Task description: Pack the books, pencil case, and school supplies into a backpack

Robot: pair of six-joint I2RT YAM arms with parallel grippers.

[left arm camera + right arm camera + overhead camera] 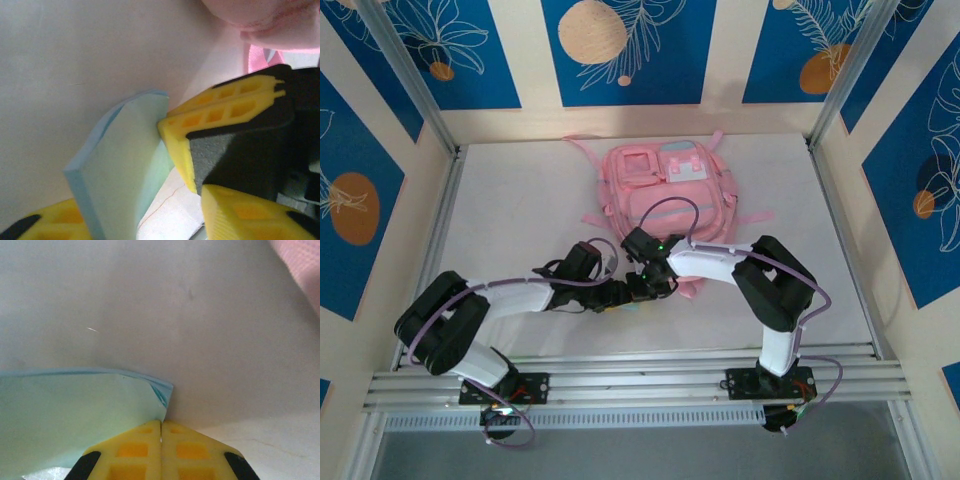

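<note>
The pink backpack [660,190] lies flat at the back middle of the table; its fabric also shows as backpack [260,15] and backpack [305,265]. Just in front of it, both grippers meet over a light-blue square pad [125,165], one of the school supplies. The pad stands tilted on edge between the fingers of my left gripper [150,220], leaning on one finger [50,225] with a gap to the other. My right gripper [161,427] is shut, its tip touching the pad [75,410] at its curled corner. In the top view, left gripper [617,297] and right gripper [645,287] almost touch. Books and pencil case are out of view.
White table [520,200] with bare room left and right of the backpack. Thin pink straps [592,218] trail from the pack's sides. Metal frame posts [420,90] stand at the back corners and a rail [640,375] runs along the near edge.
</note>
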